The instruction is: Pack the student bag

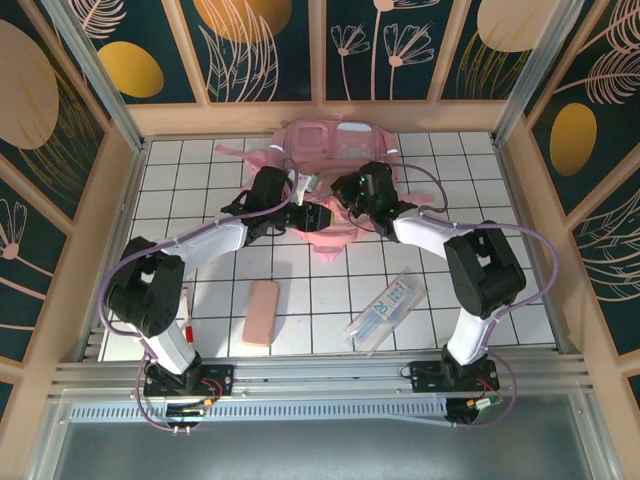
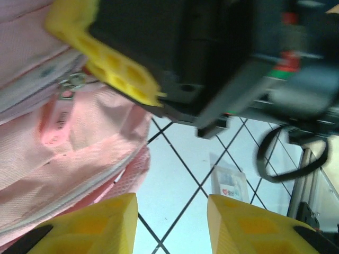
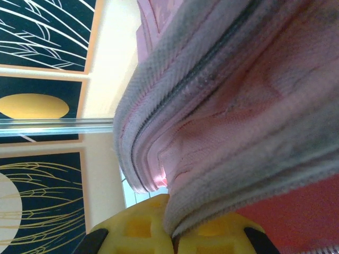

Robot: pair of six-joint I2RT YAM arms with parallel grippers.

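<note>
Pencil case [image 1: 262,312]: a flat pink rectangular case lies on the near desk, well apart from the bag, probably waiting to be packed.
Left claw [image 2: 170,211]: the yellow fingers stand apart with nothing between them. It hangs just beside the bag's zip edge, likely ready to take the other lip.
Student bag [image 1: 340,145]: the large soft pink fabric backpack lies at the far middle of the desk, between both arms.
Right claw [image 3: 172,233]: it is closed on a fold of the bag's zip seam, seemingly to hold the mouth open.
Clear plastic packet [image 1: 385,310]: it lies near the right base.
Desk [image 1: 200,170]: white with a dark grid.
Room: wooden frame around dark wall panels [image 1: 260,40] with golden leaves.
</note>
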